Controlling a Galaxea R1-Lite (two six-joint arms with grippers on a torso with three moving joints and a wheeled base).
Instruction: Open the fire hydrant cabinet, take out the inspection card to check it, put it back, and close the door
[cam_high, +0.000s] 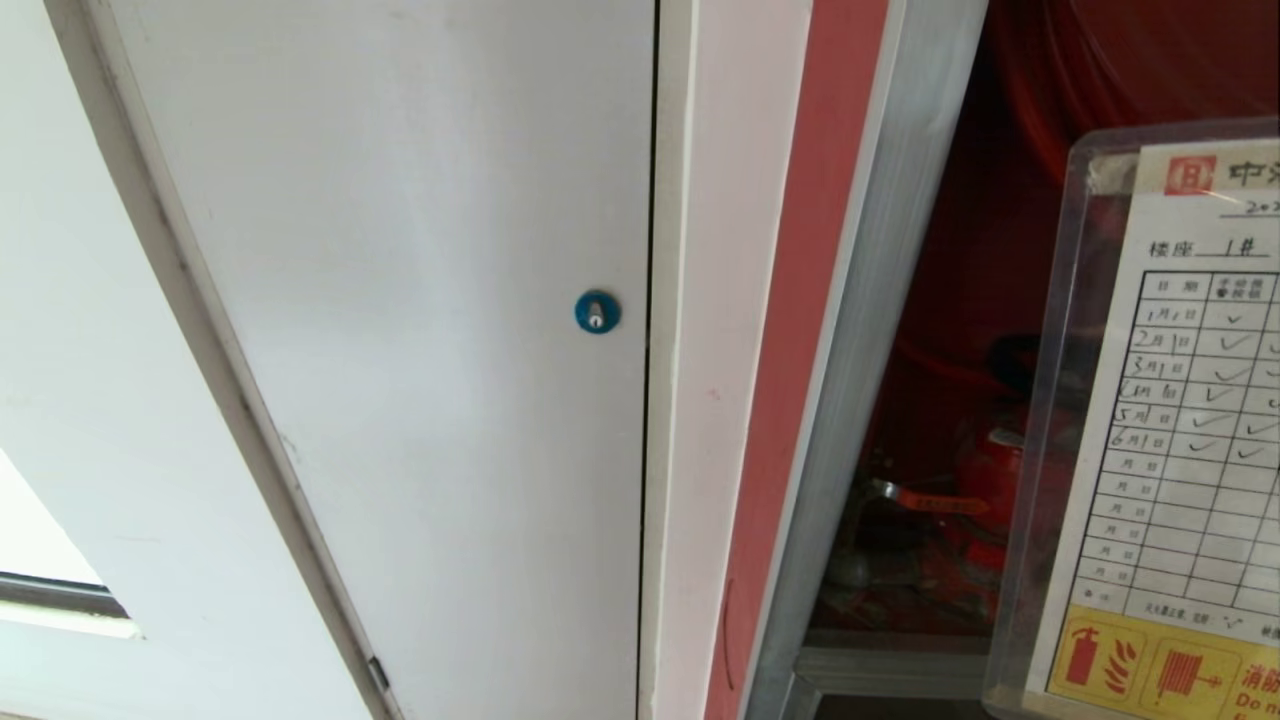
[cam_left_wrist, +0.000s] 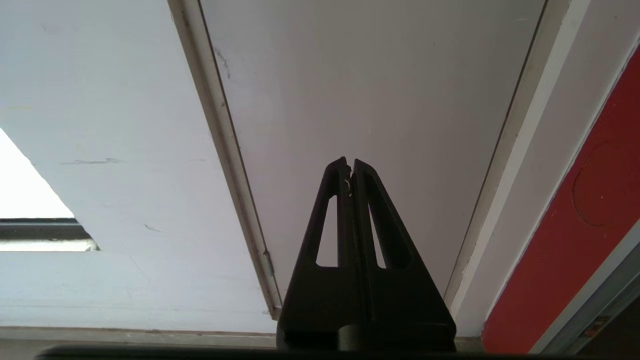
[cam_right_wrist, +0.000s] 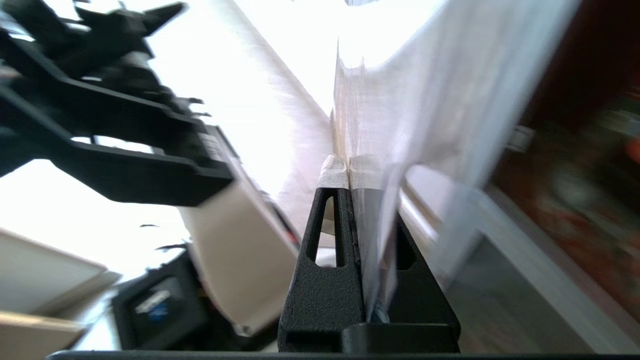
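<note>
Backdrop: white wall panel (cam_high: 400, 300) with a blue round lock (cam_high: 597, 312), beside the fire hydrant cabinet (cam_high: 960, 420).
Right end effector (cam_right_wrist: 348, 172): clenched on the inspection card (cam_high: 1180, 420), partly in view at the right of the head camera, in front of the open red interior.
Left end effector (cam_left_wrist: 349, 165): clenched, empty, facing the white panel.
Cabinet interior: red valve (cam_high: 985, 480) behind the card.

A white door (cam_high: 400, 330) with a small blue lock (cam_high: 597, 312) fills the left. On the right, the open red cabinet (cam_high: 960, 330) (valve dimly visible inside) stands behind a near sleeved inspection card (cam_high: 1180, 430).
</note>
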